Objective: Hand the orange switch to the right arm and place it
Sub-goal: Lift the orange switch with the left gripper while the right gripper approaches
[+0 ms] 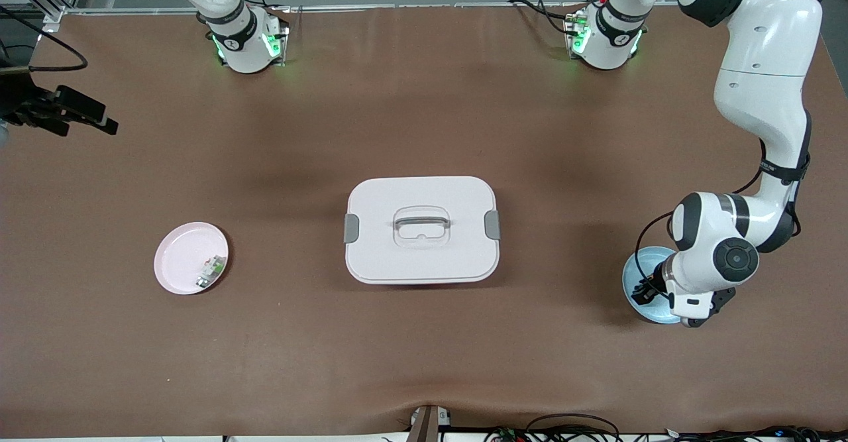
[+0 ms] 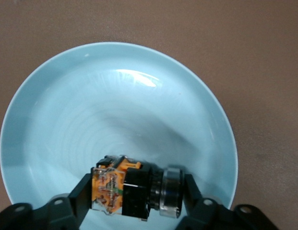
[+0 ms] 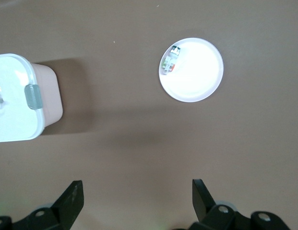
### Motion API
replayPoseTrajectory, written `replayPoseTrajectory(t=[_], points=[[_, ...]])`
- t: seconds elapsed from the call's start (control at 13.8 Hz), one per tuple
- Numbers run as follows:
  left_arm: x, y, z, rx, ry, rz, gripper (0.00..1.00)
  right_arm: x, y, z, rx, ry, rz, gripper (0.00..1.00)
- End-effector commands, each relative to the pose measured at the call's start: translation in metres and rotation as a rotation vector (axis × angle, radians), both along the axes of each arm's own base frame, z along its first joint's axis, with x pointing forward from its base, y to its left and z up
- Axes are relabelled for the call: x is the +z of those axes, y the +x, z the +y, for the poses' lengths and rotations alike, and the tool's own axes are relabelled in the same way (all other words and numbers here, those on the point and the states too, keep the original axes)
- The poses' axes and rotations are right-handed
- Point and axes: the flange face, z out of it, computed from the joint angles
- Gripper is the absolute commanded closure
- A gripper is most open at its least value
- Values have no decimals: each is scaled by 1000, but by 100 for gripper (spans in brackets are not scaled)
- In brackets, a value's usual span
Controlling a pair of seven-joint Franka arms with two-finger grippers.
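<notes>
The orange switch (image 2: 134, 189), black with an orange end and a silver ring, lies sideways between my left gripper's fingers (image 2: 77, 199). My left gripper (image 1: 646, 289) is closing on it, low over the light blue plate (image 1: 633, 276) at the left arm's end of the table; the plate fills the left wrist view (image 2: 115, 105). I cannot tell whether the switch touches the plate. My right gripper (image 1: 86, 114) is open and empty, held high over bare table at the right arm's end; its fingers show in the right wrist view (image 3: 137, 189).
A white lidded box (image 1: 421, 230) with a handle and grey clips stands mid-table, also in the right wrist view (image 3: 14, 96). A pink plate (image 1: 179, 256) holds a small green-and-white part (image 1: 211, 272) toward the right arm's end; the right wrist view shows both, plate (image 3: 201, 76) and part (image 3: 170, 61).
</notes>
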Motion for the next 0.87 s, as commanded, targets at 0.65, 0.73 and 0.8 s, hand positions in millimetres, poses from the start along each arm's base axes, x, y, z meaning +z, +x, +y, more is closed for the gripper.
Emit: replayPoseTrajectory(t=[0.65, 0.73, 0.8], points=[[85, -3, -37, -4, -34, 26, 68, -46, 9, 84, -83, 95, 82, 0], [101, -5, -41, 13, -61, 32, 68, -48, 9, 94, -92, 92, 84, 0], [113, -7, -46, 23, -82, 42, 68, -47, 9, 104, -98, 90, 83, 0]])
